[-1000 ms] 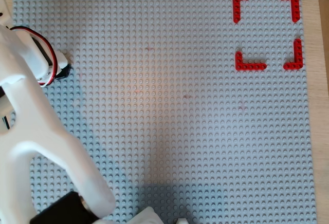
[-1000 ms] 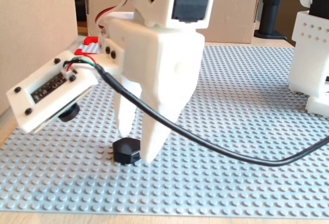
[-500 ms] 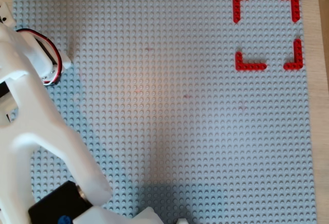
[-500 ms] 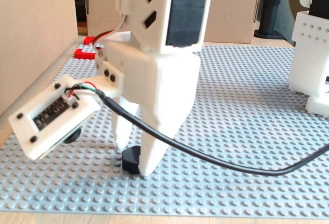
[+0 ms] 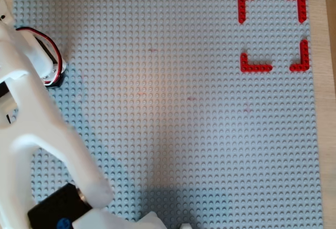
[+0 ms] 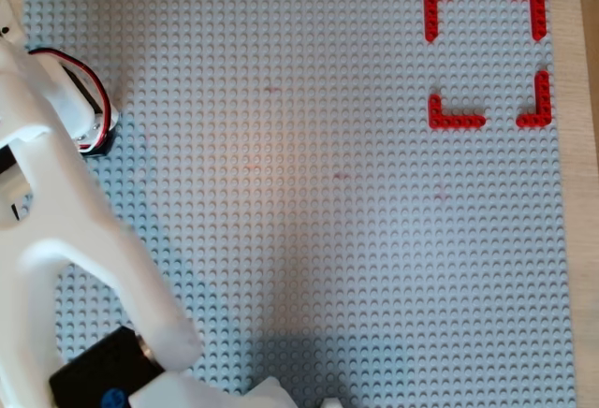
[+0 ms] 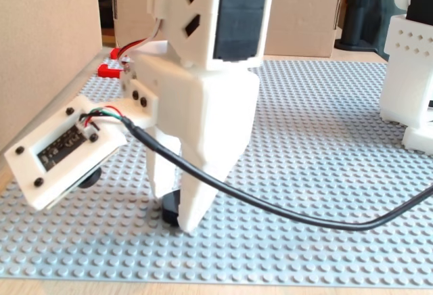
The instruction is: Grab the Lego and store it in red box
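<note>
Closest to you in the fixed view, the white camera board (image 7: 64, 149) hangs off the wrist with a thick black cable (image 7: 284, 210) looping away to the right. Right behind it, the white two-finger claw (image 7: 174, 212) is down at the large grey studded baseplate (image 7: 325, 173), which lies on the wooden desk (image 7: 203, 289).

There's your target: the small glossy black Lego piece (image 7: 169, 208) shows as a dark sliver low between the two white fingers, sitting on the studs. The fingers stand either side of it. Whether they are actually pinching it or just bracketing it, I cannot tell from here.

My read on handling: hard plastic, very light and rigid, so you won't crush it, but that glossy skin looks slippery. Squeeze across two opposite flat faces, low on the body, not corner to corner, or it may twist and squirt out. If it's seated on the studs, expect a little resistance on the lift.

In both overhead views the white arm (image 5: 47, 134) covers the bottom-left corner, and the Lego is hidden under it.

Far end now: the red box, four flat red L-shaped corner pieces (image 5: 247, 0), sits well apart at the top right of the overhead views, with nothing inside. In the fixed view it is just a red glimpse (image 7: 108, 70) behind the arm. The carry crosses the whole baseplate.
</note>
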Robot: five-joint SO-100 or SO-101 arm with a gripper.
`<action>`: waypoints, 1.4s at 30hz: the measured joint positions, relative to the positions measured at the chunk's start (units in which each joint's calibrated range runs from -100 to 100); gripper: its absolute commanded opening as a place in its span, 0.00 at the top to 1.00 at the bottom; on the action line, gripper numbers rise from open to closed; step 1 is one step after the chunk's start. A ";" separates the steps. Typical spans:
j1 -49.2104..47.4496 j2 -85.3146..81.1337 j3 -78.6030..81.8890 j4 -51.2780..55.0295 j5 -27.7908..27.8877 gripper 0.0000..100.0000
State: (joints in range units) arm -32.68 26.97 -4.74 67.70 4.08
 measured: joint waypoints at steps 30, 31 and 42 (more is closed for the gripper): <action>17.52 -20.71 -38.64 30.74 0.78 0.89; 19.41 -22.15 -38.64 30.74 0.39 0.89; 38.24 -32.71 -39.27 31.09 -4.10 0.90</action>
State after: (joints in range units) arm 5.56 -5.75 -44.01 98.79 -0.02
